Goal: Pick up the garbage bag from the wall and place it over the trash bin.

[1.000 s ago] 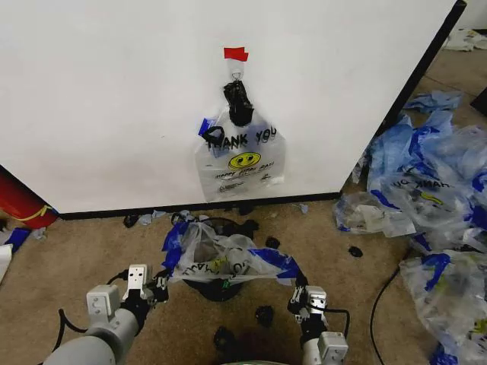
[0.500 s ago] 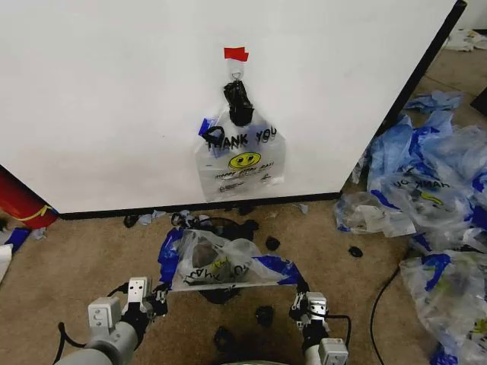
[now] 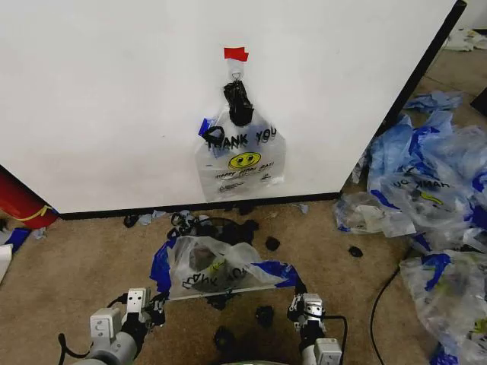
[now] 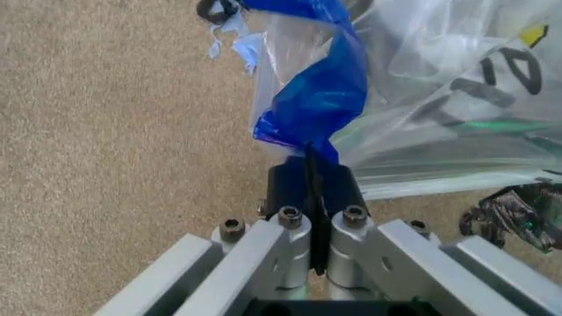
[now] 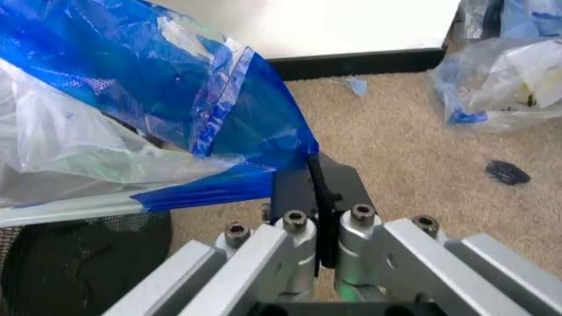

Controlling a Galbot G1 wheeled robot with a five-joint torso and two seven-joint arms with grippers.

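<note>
The garbage bag (image 3: pixel 217 268), clear with blue handles and black lettering, is stretched between my two grippers low in the head view. My left gripper (image 3: pixel 157 303) is shut on one blue handle (image 4: pixel 314 99), and my right gripper (image 3: pixel 295 296) is shut on the other (image 5: pixel 255 125). The black wire-mesh trash bin (image 3: pixel 217 225) sits under the spread bag, with its far rim showing behind the bag; its mesh (image 5: pixel 79 263) also appears in the right wrist view. The white wall (image 3: pixel 114 99) stands behind, with its hook (image 3: pixel 237 74) and red tape (image 3: pixel 236 53).
A tied bundle of like bags (image 3: pixel 242 156) hangs from the hook. A big heap of blue-and-clear bags (image 3: pixel 434 190) covers the carpet at the right. Black scraps (image 3: pixel 264 313) lie near the bin. A red object (image 3: pixel 19 201) is at the far left and a cable (image 3: pixel 380 304) at the right.
Both grippers have moved lower in the head view, toward me, carrying the stretched bag with them. The bag's front edge has dropped over the bin. The wall and bundle are unchanged.
</note>
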